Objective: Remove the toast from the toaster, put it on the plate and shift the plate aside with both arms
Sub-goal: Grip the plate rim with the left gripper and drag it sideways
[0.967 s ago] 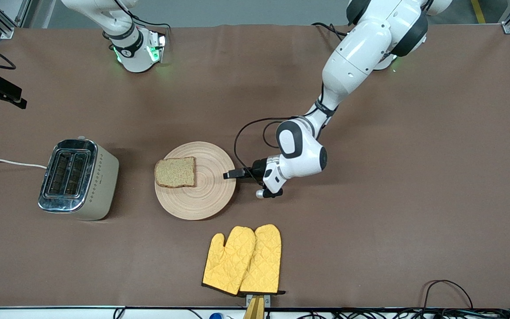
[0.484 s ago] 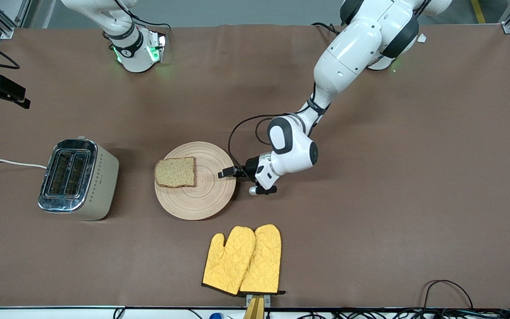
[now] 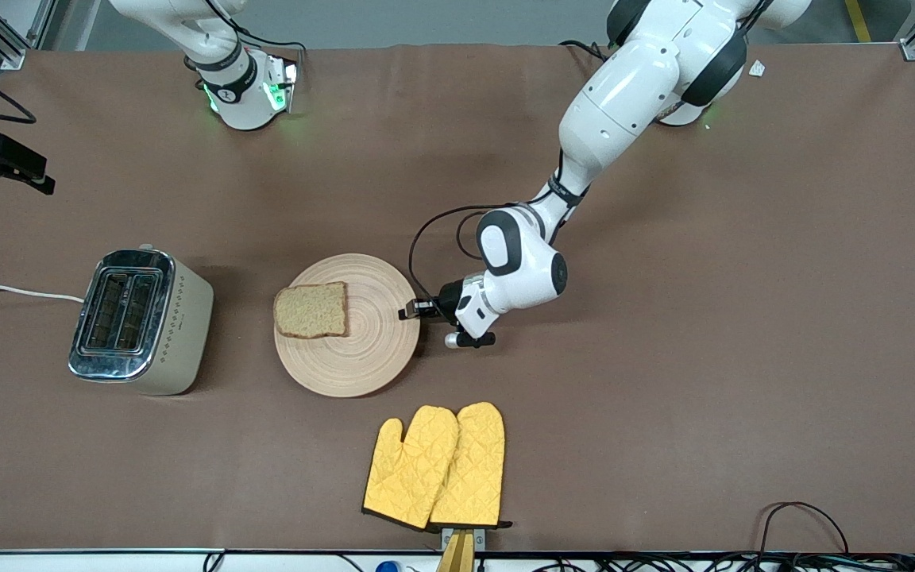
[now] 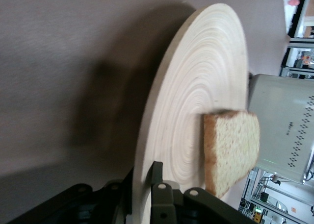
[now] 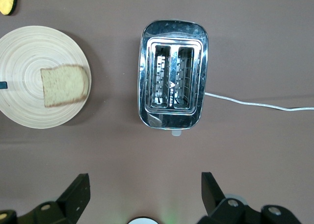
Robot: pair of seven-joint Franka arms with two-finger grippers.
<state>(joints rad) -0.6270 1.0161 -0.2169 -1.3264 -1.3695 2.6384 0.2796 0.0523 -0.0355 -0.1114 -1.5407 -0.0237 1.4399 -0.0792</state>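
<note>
- Now we see the plate lying near the middle of the table, with the toast lying flat on the part of it toward the right arm's end
- We find the left gripper at the plate's rim on the side toward the left arm's end; in the left wrist view its fingers sit one above and one below the rim of the plate, so we take it to be clamped on the plate
- We note that in that same wrist view the toast lies well clear of the fingers, and the pale side of the toaster shows past the plate
- We see the toaster standing beside the plate toward the right arm's end of the table, its two slots facing up and a white cord running off toward the table's edge
- We see a pair of yellow oven mitts lying close to the table edge nearest the front camera, nearer to it than the plate
- We see the right gripper held high over the table at the right arm's end, waiting; its fingers are spread wide apart, with the toaster and the plate far below it
</note>
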